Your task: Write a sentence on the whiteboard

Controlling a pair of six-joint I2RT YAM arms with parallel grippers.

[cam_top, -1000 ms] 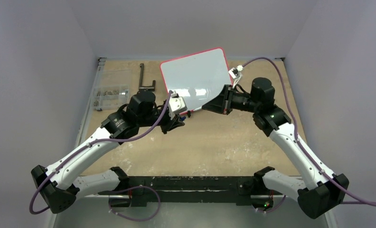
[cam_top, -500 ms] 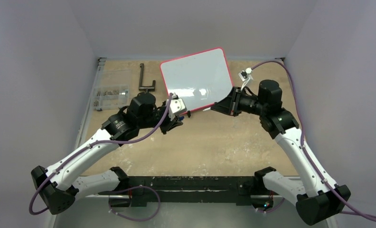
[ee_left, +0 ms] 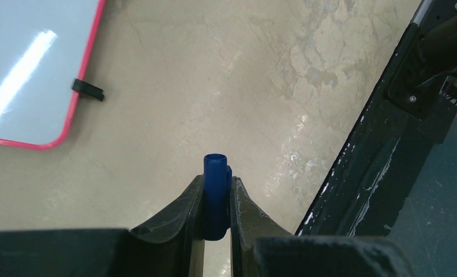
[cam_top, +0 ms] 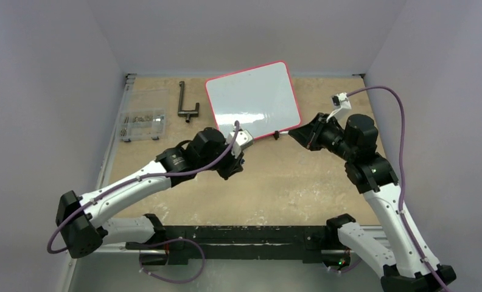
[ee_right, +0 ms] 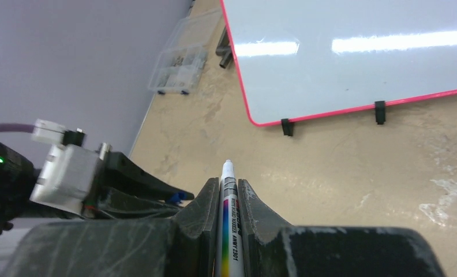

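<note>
The whiteboard lies tilted at the back middle, with a red-pink frame and black feet. Its surface is blank; no blue sentence shows. It also shows in the left wrist view and the right wrist view. My left gripper is shut on a blue marker cap, just in front of the board's near left corner. My right gripper is shut on a white marker. Its bare tip points left, beside the board's near right corner and above the table.
A clear plastic box of small parts and a black L-shaped tool lie at the back left. A black rail runs along the near edge. Lilac walls close in three sides. My left gripper also shows in the right wrist view.
My right gripper has drawn back to the right, off the board's lower edge, with the marker. My left gripper has moved down near the board's near left corner.
</note>
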